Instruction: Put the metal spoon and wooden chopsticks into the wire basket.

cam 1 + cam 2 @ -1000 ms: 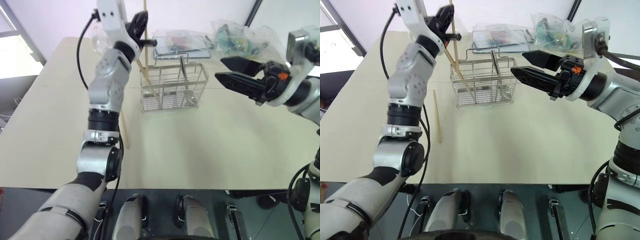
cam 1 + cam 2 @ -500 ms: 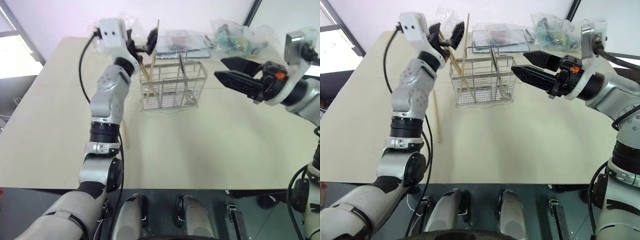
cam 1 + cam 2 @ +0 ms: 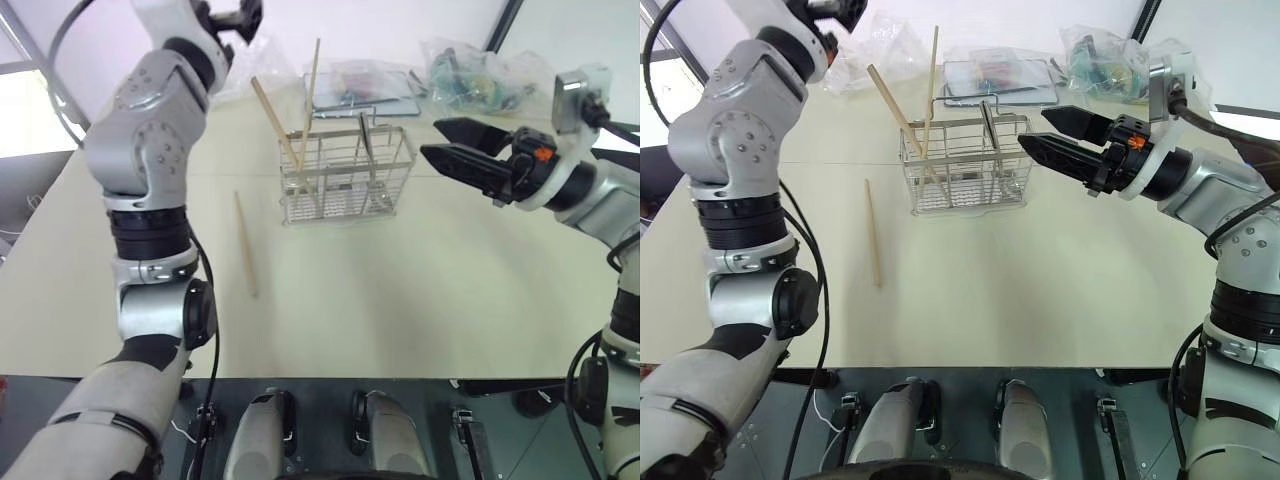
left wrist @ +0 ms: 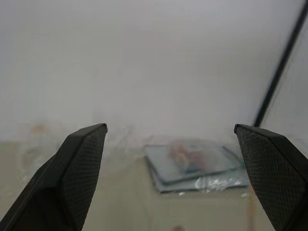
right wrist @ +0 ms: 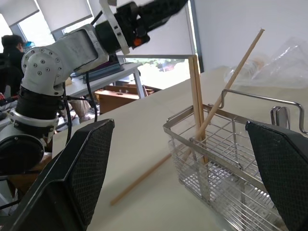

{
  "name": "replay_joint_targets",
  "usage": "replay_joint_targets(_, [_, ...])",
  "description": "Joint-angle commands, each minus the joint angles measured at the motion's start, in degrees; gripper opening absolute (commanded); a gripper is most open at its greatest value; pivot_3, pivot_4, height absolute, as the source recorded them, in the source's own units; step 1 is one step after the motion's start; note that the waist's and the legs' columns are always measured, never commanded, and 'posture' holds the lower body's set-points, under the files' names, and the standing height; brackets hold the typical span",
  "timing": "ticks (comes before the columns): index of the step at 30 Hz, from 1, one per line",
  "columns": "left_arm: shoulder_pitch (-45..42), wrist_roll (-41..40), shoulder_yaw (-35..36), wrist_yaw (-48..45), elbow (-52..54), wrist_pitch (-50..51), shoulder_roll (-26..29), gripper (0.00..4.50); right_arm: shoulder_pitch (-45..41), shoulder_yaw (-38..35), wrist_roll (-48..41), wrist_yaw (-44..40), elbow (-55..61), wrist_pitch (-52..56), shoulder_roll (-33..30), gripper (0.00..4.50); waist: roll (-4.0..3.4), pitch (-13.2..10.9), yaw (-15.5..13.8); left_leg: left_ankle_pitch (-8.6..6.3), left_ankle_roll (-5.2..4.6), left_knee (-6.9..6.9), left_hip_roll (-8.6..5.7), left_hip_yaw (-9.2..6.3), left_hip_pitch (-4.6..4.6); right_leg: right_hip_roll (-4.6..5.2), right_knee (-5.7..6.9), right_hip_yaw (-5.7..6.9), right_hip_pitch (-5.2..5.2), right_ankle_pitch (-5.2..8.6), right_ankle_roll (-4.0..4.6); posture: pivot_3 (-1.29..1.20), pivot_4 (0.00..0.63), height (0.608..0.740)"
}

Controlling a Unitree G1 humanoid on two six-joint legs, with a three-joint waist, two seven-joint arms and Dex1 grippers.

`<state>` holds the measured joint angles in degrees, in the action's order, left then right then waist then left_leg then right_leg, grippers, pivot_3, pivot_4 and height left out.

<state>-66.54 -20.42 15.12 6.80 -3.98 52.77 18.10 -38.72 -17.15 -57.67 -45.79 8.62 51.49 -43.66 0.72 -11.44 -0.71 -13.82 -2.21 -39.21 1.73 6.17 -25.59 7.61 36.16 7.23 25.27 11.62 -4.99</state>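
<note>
While the left gripper (image 4: 168,178) is held up high with fingers spread and empty, two pale wooden chopsticks (image 3: 927,105) are seen leaning in the wire basket (image 3: 965,165); a third (image 3: 872,233) lies beside it. The right gripper (image 3: 1040,135) is spread too.

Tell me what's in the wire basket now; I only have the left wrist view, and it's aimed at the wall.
Observer: Two wooden chopsticks stand leaning in the left end of the wire basket.
Operator: Any outside it?
Observer: One loose chopstick lies flat on the table, left of the basket and apart from it.
Operator: And the spoon?
Observer: The metal spoon stands in the right end of the basket, handle up.
</note>
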Motion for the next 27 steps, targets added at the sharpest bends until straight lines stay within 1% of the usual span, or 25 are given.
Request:
replay_joint_targets(1, [-0.86,1.46,4.90,6.48,1.25,15.71,0.60,4.44,-0.21,-0.91,-0.05,-0.74,0.79,-1.48,0.26,4.50,0.00,0.00,-0.04,0.00,0.00,0.00,0.00,0.00,0.00,0.00,0.00,0.00,0.00,0.00,0.00,0.00,0.150,0.704])
replay_joint_targets(3, [0.02,1.91,6.32,7.59,0.98,20.08,-0.39,4.44,-0.19,-0.96,-0.02,-0.85,0.71,-1.53,0.35,4.50,0.01,0.00,-0.10,0.00,0.01,0.00,-0.01,-0.02,-0.01,0.00,0.00,0.00,-0.01,0.00,-0.01,0.00,0.150,0.704])
replay_joint_targets(5, [0.89,2.47,6.16,7.41,0.61,21.56,-1.02,4.44,-0.32,-0.88,0.00,-0.82,0.55,-1.61,0.52,4.50,0.01,0.00,-0.18,0.03,0.06,-0.01,-0.02,-0.03,-0.02,0.01,0.00,0.00,-0.02,0.00,-0.01,0.00,0.150,0.704])
replay_joint_targets(9, [2.85,3.28,9.70,8.79,-4.58,24.85,-5.32,4.44,-0.27,-0.17,0.71,-1.29,0.67,-1.97,0.97,4.50,0.02,0.00,-0.17,0.18,0.31,-0.02,-0.04,-0.03,-0.01,0.02,-0.01,0.00,-0.03,0.00,-0.01,0.00,0.150,0.704])
replay_joint_targets(12, [4.43,4.27,10.05,8.91,-7.96,26.05,-7.08,4.44,0.35,0.55,1.43,-2.21,1.45,-2.31,0.79,4.50,0.02,0.00,-0.02,0.19,0.33,0.00,-0.02,-0.02,-0.01,0.01,0.00,0.00,-0.01,0.00,0.00,0.00,0.150,0.704])
replay_joint_targets(16, [6.07,6.07,7.27,7.91,-12.37,24.03,-8.00,4.44,2.98,0.53,1.08,-5.97,4.55,-2.55,-1.13,4.50,0.02,0.00,-0.03,0.21,0.36,0.01,-0.01,0.00,-0.04,0.00,0.01,0.00,0.05,0.00,0.00,0.00,0.150,0.704])
replay_joint_targets(20, [6.24,7.72,6.20,7.67,-16.32,22.10,-8.42,4.44,2.32,-0.38,0.29,-4.79,4.59,-1.83,-1.03,4.50,0.03,0.01,-0.10,0.20,0.35,0.00,-0.02,0.00,-0.03,0.02,0.00,0.00,0.04,0.00,0.00,0.00,0.150,0.704])
replay_joint_targets(27, [6.43,8.94,1.55,3.44,-22.83,18.79,-8.51,4.44,2.83,-0.96,-0.37,-3.18,5.59,-1.79,-0.85,4.50,0.02,0.01,-0.15,0.19,0.35,0.01,-0.03,0.00,-0.03,0.05,0.00,0.01,0.04,0.00,0.01,0.00,0.150,0.704])
